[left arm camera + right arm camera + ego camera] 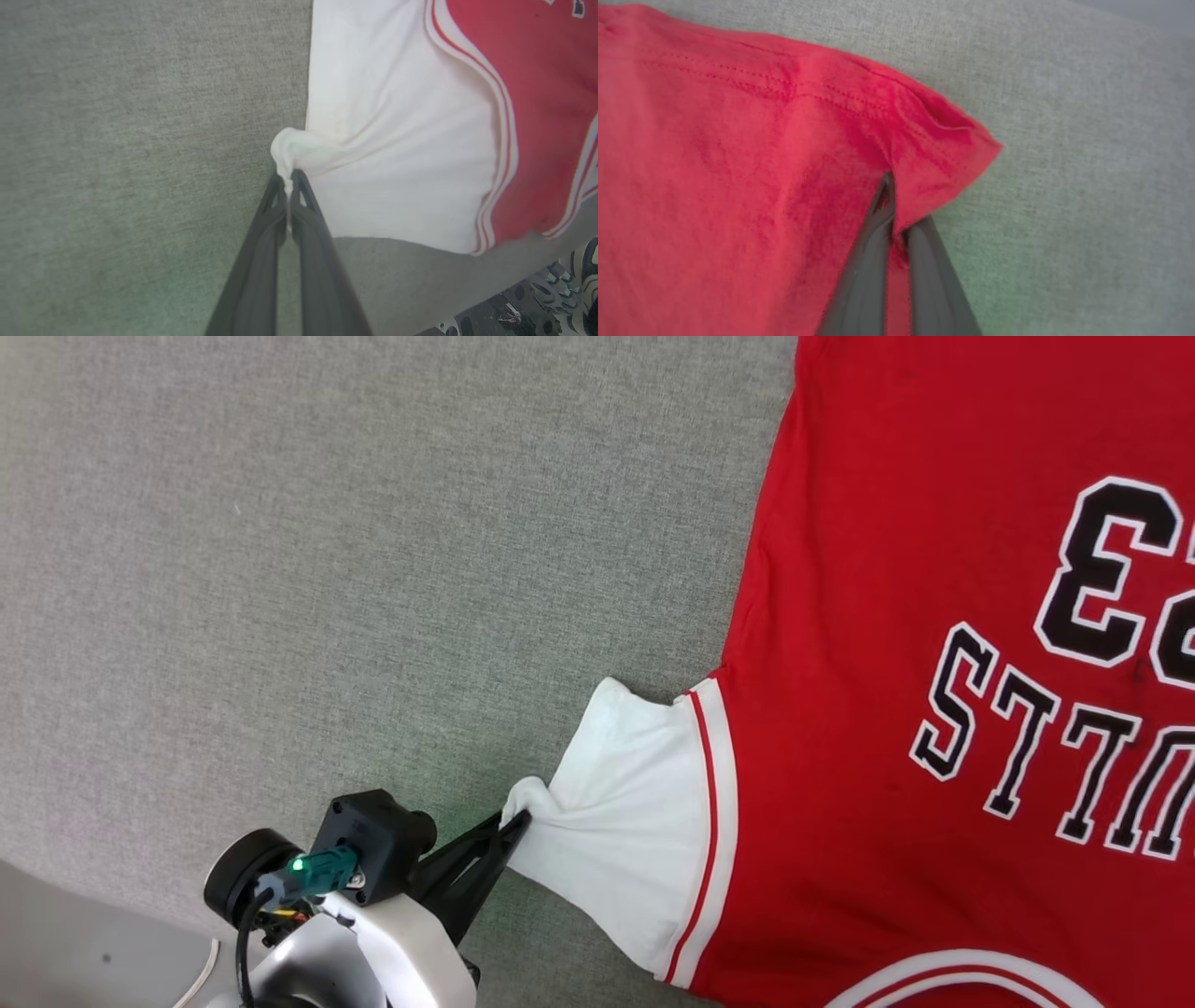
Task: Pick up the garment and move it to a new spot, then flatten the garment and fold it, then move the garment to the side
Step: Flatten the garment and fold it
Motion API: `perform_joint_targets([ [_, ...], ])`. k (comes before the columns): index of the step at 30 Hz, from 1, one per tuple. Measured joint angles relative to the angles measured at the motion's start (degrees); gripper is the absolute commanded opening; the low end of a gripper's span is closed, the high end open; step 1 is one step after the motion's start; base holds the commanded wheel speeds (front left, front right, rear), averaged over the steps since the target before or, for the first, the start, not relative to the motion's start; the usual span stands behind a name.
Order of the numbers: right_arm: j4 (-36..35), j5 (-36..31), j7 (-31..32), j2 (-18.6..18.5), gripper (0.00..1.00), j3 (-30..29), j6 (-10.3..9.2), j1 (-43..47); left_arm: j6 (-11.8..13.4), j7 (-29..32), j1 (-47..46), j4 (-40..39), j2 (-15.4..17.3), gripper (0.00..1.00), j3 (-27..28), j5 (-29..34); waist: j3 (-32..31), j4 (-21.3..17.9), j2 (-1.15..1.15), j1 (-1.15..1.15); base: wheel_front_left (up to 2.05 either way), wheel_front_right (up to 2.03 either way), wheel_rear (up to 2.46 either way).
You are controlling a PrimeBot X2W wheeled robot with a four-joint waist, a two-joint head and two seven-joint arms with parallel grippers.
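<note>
Presently the shirt (840, 709) lies spread on the grey fabric surface (373, 569), chest print facing up, its body running off the right edge of the head view. The left gripper (288, 179) has its fingers pressed together on a bunched fold at the cuff of the white sleeve (635, 803), which is drawn taut toward it. The right gripper (894, 205) is clamped on a red hem corner, cloth caught between its fingers.
</note>
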Motion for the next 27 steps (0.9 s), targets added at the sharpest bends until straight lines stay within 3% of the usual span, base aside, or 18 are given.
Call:
perform_joint_targets([
  [11, 2.1, 3.5, -3.0, -0.2, 0.00, 1.5, 0.01, 14.3, 1.5, -0.2, 1.5, 1.6, 0.4, 0.00, 0.3, -0.4, -9.3, -3.7, 0.00, 0.00, 0.00, 0.00, 0.00],
  [27, -6.3, 11.4, -6.5, 3.7, 0.00, -1.1, 0.01, 40.6, 3.7, -1.8, 5.6, 6.5, -0.7, 0.00, 1.0, -2.5, -23.0, -12.3, 0.00, -0.01, 0.00, 0.00, 0.00],
])
